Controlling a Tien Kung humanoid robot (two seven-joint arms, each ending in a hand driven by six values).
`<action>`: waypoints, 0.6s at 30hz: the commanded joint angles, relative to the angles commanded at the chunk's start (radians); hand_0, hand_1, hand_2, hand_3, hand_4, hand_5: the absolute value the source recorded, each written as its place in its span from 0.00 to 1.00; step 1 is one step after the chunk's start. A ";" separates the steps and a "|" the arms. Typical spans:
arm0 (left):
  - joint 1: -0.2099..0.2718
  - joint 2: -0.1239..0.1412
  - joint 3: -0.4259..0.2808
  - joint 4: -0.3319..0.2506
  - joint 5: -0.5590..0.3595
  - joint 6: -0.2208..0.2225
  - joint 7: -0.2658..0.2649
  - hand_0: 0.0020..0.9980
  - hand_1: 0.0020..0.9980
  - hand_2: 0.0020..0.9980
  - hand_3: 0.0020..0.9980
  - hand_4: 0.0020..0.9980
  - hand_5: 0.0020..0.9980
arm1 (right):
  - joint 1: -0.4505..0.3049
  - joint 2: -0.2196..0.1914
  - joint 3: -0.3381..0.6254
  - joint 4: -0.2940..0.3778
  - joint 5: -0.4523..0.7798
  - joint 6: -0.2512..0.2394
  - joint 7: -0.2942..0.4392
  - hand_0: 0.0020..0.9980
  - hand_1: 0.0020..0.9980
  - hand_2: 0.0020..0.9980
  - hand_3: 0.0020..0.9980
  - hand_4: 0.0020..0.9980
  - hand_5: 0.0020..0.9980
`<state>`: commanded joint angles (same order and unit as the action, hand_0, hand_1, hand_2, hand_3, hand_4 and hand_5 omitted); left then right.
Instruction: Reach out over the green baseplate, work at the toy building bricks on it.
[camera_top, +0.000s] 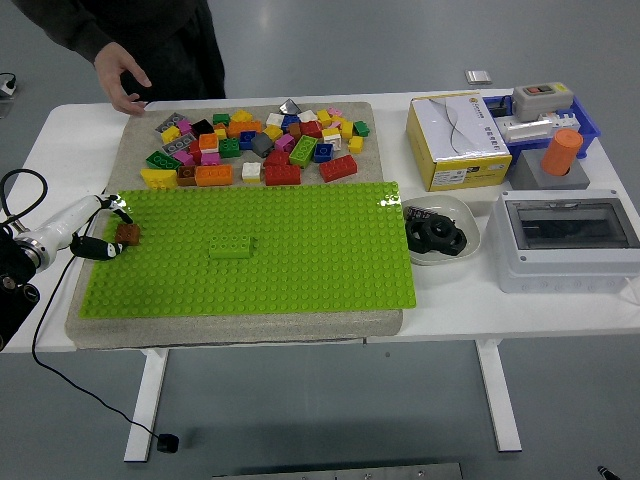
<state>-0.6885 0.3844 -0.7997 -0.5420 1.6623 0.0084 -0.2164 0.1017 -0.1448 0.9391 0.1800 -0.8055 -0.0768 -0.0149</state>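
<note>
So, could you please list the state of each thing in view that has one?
Left hand: fingers closed around the brown brick on the baseplate.
Green brick: sitting on the baseplate, untouched.
Loose bricks: piled beyond the baseplate.
Yellow box: closed.
Grey enclosure: lid shut.
Person's hand: at the far edge, holding nothing.

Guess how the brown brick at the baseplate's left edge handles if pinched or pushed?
Brown brick looks like rigid moulded plastic: probably stiff and light. Its boxy shape shouldn't roll. Sitting on the studded green baseplate, it likely resists sliding. Left hand brackets it.
</note>
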 joint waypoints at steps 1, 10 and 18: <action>0.001 0.000 0.001 0.000 0.000 0.001 -0.001 0.92 0.97 0.94 0.53 0.69 0.00 | -0.001 0.000 -0.001 0.000 0.001 0.000 0.000 0.69 0.61 0.73 0.72 0.75 0.83; 0.001 0.003 0.000 -0.002 -0.001 0.005 -0.004 0.92 0.97 0.93 0.53 0.73 0.00 | -0.002 0.002 0.001 0.000 0.003 -0.001 0.001 0.69 0.61 0.73 0.72 0.75 0.83; 0.005 0.001 0.002 -0.002 0.001 0.009 -0.005 0.91 0.97 0.93 0.55 0.76 0.00 | -0.005 0.001 0.000 0.000 -0.001 0.000 -0.002 0.69 0.61 0.73 0.72 0.74 0.83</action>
<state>-0.6832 0.3852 -0.7979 -0.5440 1.6629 0.0177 -0.2215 0.0967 -0.1437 0.9393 0.1800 -0.8066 -0.0767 -0.0170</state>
